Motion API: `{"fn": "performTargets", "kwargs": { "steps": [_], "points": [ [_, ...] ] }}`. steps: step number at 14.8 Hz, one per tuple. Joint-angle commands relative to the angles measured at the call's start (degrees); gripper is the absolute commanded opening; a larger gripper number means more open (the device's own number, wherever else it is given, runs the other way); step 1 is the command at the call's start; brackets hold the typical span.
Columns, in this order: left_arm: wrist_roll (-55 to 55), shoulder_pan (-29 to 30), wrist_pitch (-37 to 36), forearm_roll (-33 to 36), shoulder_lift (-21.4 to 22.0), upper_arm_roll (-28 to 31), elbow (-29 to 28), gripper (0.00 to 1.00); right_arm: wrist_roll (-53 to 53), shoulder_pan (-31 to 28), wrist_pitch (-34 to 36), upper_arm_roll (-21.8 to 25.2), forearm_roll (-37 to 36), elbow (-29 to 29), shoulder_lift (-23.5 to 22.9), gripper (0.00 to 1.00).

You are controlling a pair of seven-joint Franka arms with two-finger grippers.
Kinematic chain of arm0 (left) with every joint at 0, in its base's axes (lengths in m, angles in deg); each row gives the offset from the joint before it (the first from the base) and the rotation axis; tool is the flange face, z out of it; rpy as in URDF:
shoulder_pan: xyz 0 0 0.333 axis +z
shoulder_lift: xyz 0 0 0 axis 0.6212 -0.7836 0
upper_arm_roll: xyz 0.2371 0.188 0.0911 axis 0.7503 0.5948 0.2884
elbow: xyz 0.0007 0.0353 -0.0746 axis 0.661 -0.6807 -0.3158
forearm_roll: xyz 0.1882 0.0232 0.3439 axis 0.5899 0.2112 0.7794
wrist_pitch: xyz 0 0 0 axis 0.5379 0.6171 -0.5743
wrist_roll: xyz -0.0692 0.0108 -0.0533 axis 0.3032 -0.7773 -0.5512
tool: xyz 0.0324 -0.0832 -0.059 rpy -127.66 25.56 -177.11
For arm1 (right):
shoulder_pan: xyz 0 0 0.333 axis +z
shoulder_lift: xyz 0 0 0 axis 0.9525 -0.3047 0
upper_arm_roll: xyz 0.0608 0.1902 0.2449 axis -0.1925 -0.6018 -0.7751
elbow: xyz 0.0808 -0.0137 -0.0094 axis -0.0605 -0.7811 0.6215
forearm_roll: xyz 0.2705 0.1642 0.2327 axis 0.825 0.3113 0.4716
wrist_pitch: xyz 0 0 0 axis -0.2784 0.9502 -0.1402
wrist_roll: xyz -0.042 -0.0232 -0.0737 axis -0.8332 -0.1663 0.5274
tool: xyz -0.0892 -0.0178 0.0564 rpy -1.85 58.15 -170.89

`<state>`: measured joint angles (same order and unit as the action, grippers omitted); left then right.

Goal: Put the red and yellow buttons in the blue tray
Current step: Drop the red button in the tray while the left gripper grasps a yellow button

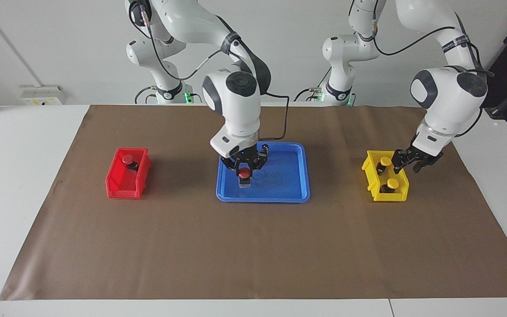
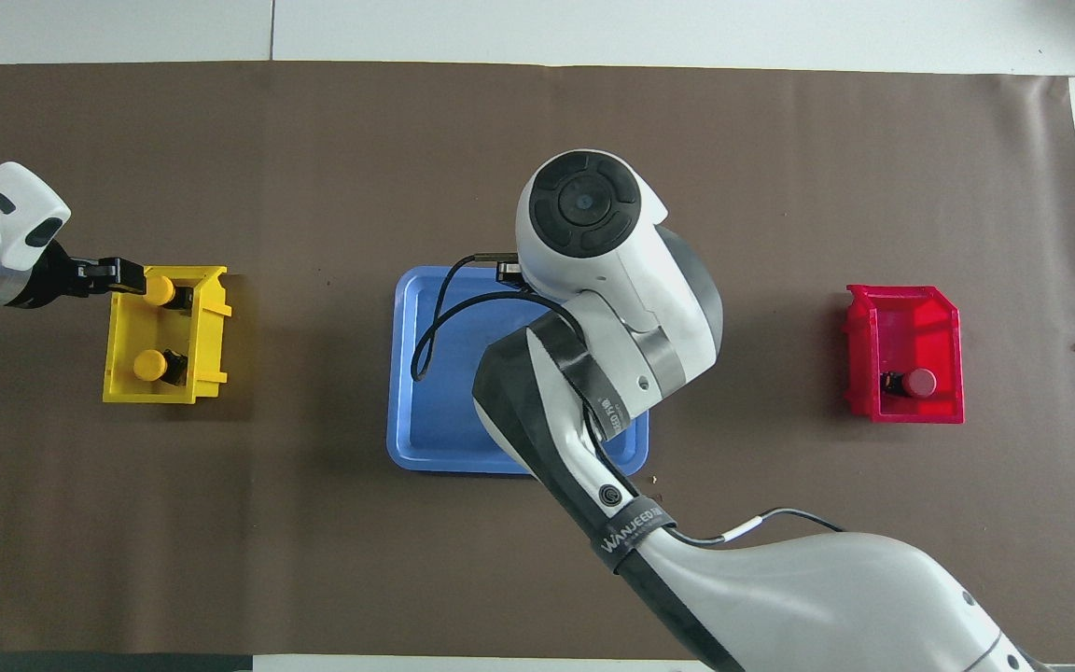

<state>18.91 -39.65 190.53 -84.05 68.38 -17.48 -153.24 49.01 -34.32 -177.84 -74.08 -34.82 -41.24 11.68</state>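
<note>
My right gripper (image 1: 244, 176) is well above the blue tray (image 1: 286, 176) and shut on a red button (image 1: 244, 172), whose black body hangs clear of the tray floor. In the overhead view the right arm hides that button and part of the tray (image 2: 435, 411). The second red button (image 1: 127, 159) sits in the red bin (image 1: 126, 182). Two yellow buttons (image 1: 384, 160) (image 1: 393, 182) stand in the yellow bin (image 1: 387, 196). My left gripper (image 1: 407, 166) is open and empty over that bin's rim on the left arm's side. It also shows in the overhead view (image 2: 118, 275), beside a yellow button (image 2: 160, 289).
The red bin (image 2: 906, 406) stands toward the right arm's end and the yellow bin (image 2: 211, 336) toward the left arm's end, with the tray between them. All rest on a brown mat (image 1: 253, 246). A black cable (image 1: 285, 119) hangs from the right arm over the tray.
</note>
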Motion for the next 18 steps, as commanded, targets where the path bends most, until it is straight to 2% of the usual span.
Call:
{"fn": "performTargets", "kwargs": {
  "steps": [1, 5, 7, 10, 11, 12, 13, 14, 15, 16, 17, 18],
  "points": [
    [-0.81, -0.16, 3.09, -0.03, -1.82, -0.20, -0.14, 0.70, 2.76, 1.59, -1.70, 0.27, 0.74, 1.59, -1.76, 0.16],
    [-3.63, -1.48, 4.15, -0.03, -2.61, -0.29, -0.22, 0.71, 3.91, 2.39, -3.80, -0.08, 0.91, -1.83, -1.76, 0.20],
    [-3.54, -1.66, 5.28, -0.03, -2.53, -0.20, -1.88, 0.71, 3.91, 2.39, -4.95, -0.08, 1.44, -4.73, -0.97, 0.20],
    [-3.54, -1.66, 7.49, -0.03, -2.09, -0.29, -4.26, 0.71, 3.91, 2.40, -4.16, -0.08, 1.53, -5.88, -0.35, 0.21],
    [-3.54, -1.66, 7.49, -0.03, -2.09, -0.29, -4.35, 0.71, 3.91, 2.39, -4.25, -0.08, 1.62, -6.06, -0.27, 0.30],
    [-3.54, -1.66, 7.49, -0.03, -2.00, -0.29, -4.35, 0.71, 3.91, 2.39, -3.99, -0.08, 1.62, -6.06, -0.26, 0.50],
    [-3.46, -1.66, 7.49, -0.03, -2.00, -0.29, -4.44, 0.71, 4.00, 2.31, -3.38, -0.08, 1.62, -5.45, -0.26, 0.78],
    [-3.63, -1.66, 7.58, -0.03, -2.26, -0.29, -4.62, 0.71, 3.91, 1.96, -2.42, -0.08, 1.53, -4.23, -0.26, 0.96],
    [-3.63, -1.66, 8.10, -0.03, -2.61, -0.29, -4.62, 0.71, 3.91, 1.61, 0.20, -0.08, 1.44, -0.13, -0.70, 1.00],
    [-3.63, -1.66, 8.98, -0.03, -2.61, -0.29, -5.14, 0.71, 3.13, 0.91, 3.62, 0.18, 0.57, 2.44, -0.36, 1.00],
    [-3.54, -1.66, 9.25, -0.03, -2.61, -0.29, -5.49, 0.71, 1.82, -0.75, 4.88, 0.44, 0.48, 2.72, 0.43, 1.00],
    [-3.63, -1.66, 9.25, -0.03, -2.61, -0.29, -5.58, 0.70, -0.98, -3.21, 5.76, 0.53, 0.48, 1.60, 3.57, 1.00]
  ]
}}
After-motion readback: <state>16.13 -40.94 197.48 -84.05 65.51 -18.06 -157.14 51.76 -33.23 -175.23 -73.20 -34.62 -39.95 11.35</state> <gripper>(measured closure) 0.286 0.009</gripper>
